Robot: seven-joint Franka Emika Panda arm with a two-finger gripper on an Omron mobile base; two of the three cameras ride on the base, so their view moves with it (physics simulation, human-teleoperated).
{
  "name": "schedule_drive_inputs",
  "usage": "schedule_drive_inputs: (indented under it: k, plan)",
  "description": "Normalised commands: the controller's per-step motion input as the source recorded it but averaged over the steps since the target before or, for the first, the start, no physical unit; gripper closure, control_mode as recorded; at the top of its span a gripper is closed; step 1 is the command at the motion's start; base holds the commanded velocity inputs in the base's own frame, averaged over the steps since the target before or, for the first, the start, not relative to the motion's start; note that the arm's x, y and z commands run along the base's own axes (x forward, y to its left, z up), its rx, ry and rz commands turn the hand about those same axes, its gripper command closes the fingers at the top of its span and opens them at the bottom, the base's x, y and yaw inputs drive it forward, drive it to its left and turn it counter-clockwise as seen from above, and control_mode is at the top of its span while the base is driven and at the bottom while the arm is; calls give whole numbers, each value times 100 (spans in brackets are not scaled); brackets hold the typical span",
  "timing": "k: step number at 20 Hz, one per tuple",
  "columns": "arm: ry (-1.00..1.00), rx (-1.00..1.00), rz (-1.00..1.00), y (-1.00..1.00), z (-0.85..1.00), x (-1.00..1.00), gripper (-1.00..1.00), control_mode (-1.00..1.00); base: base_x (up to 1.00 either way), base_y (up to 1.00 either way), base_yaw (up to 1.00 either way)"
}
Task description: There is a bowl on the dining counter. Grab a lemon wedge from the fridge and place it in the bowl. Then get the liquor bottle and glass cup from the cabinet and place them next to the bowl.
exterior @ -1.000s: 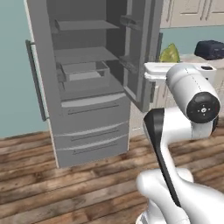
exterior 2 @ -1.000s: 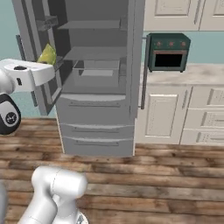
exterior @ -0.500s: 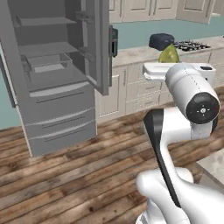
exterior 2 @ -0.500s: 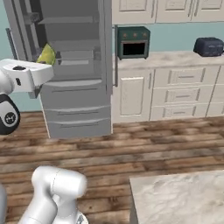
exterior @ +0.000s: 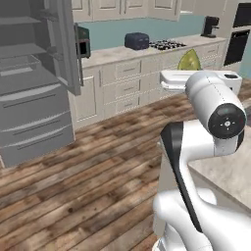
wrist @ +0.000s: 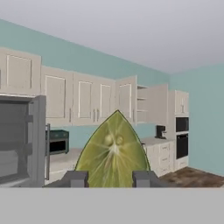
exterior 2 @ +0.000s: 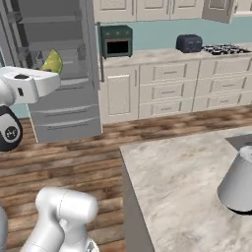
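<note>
One lemon wedge (wrist: 113, 151) is riding clamped in the pincer (wrist: 110, 178), held high well clear of the open fridge (exterior 2: 61, 74), so the carrying step is underway, and next comes reaching the bench (exterior 2: 182, 192) to find the bowl.

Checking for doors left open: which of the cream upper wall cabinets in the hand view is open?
The upper cabinet nearest the tall oven column: its door is swung out, showing bare shelves. The others are shut.
</note>
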Motion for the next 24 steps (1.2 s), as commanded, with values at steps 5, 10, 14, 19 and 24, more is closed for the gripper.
schedule_drive_inputs:
  k: [5,10,14,19,24]
  plan:
    - [0,0,0,0,0,0,100,100,-100,-55,-26]
    - [0,0,0,0,0,0,100,100,-100,-46,-23]
    - [0,0,0,0,0,0,100,100,-100,-49,-21]
    - [0,0,0,0,0,0,100,100,-100,-52,-22]
    - [0,0,0,0,0,0,100,100,-88,-73,-22]
